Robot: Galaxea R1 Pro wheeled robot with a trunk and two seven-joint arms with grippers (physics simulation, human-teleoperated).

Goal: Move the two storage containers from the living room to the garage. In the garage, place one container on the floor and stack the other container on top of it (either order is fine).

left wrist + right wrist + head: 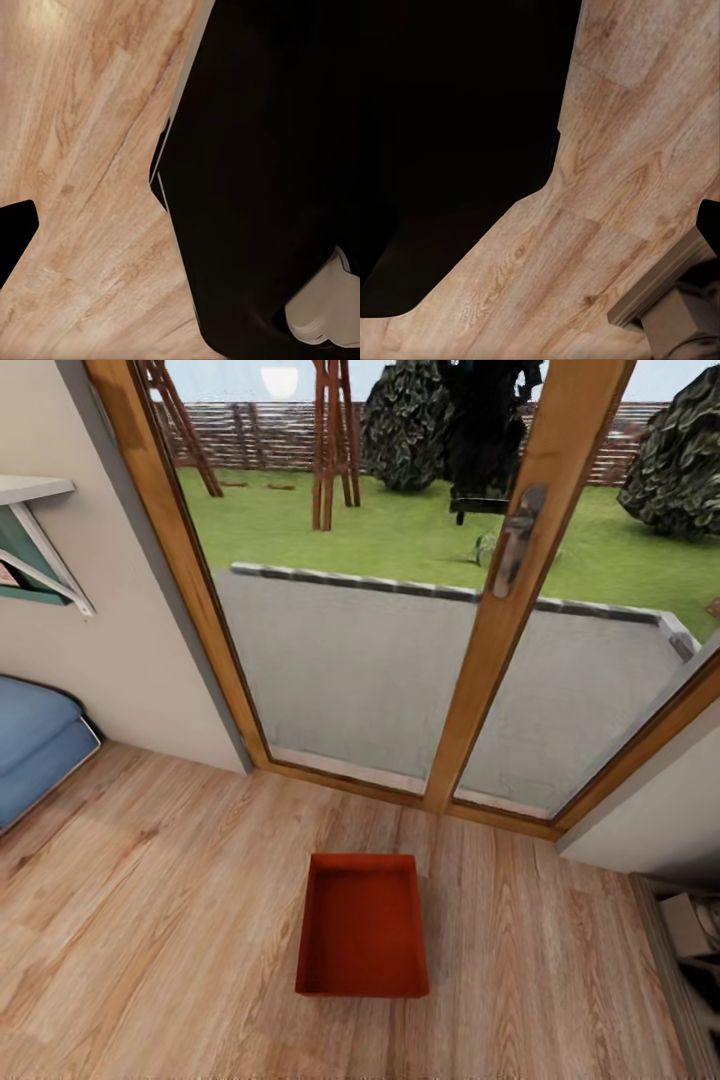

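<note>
Head view looks down on light wood-plank flooring (150, 940) in the living room, where one orange-red storage container (363, 925) sits flat on the planks near the middle of the picture, its open top facing up and its inside bare. It lies just in front of the glass doors (340, 660), whose wooden frame (490, 630) carries a metal handle (516, 540); the container is near the door sill but apart from it. Through the glass a pale paved patio (330, 670) and a green lawn (400, 530) with dark bushes (410, 420) can be seen. At the picture's left edge a blue sofa corner (35, 745) rests against the cream wall (90, 660), with a white shelf bracket (45, 560) above it. At the lower right a low piece of furniture (690, 950) is partly visible. Left wrist view shows the same planks beside a large black body (262, 180), likely part of the robot, with a pale rounded part (326, 307) near one corner. Right wrist view shows planks, a black mass (457, 135) and the grey-brown edge (660, 289) of the low piece of furniture. Whether either gripper is released or clenched cannot be told from these pictures.
</note>
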